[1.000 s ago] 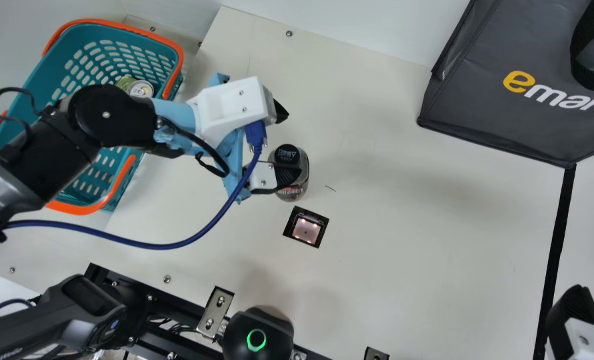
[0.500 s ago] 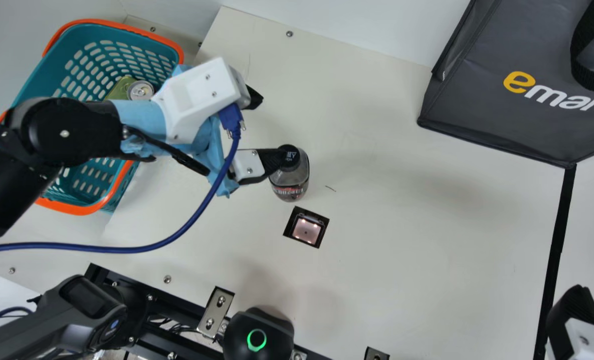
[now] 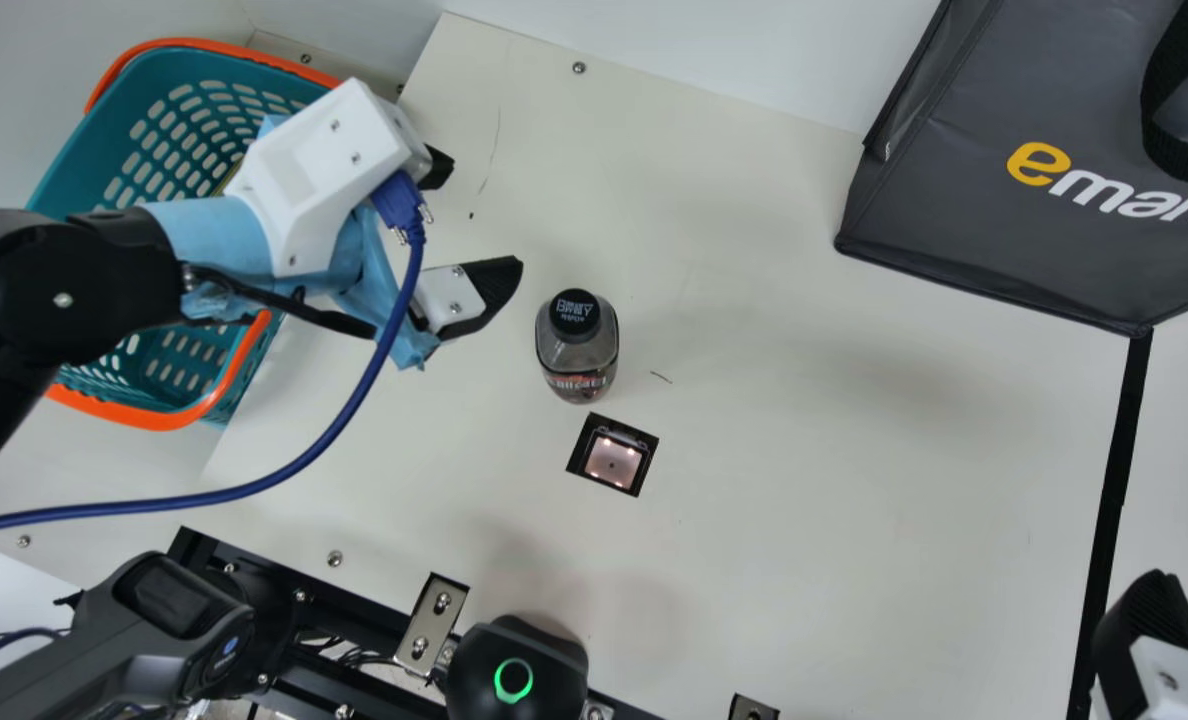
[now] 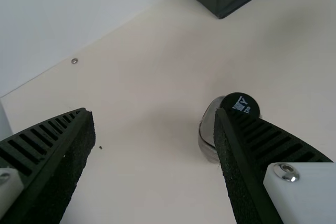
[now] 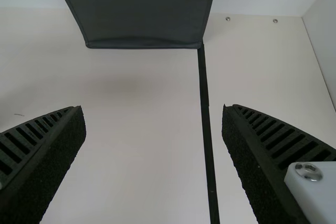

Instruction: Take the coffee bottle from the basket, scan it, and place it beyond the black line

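Note:
In the main view my left gripper [image 3: 482,212] stands open between the basket [image 3: 169,412] and the coffee bottle [image 3: 576,345], touching neither. The dark-capped bottle is upright on the table, just behind the scanner window [image 3: 613,456]. In the left wrist view the bottle [image 4: 209,129] is partly behind one finger of the left gripper [image 4: 155,114], whose fingers are wide apart. At the main view's lower right, one finger of my right gripper [image 3: 1149,635] shows by the black line [image 3: 1114,490]. The right wrist view has the right gripper [image 5: 154,107] open and empty, above the black line [image 5: 206,124].
A grey shopping bag [image 3: 1014,230] stands at the back right, its lower corner at the end of the black line. A black device with a green ring [image 3: 514,680] is at the table's front edge. The left arm extends over the basket, trailing a blue cable [image 3: 284,470].
My left gripper has moved left and slightly back, away from the bottle, and now hangs apart from it. The bottle has stayed standing in place, and the right gripper has kept still.

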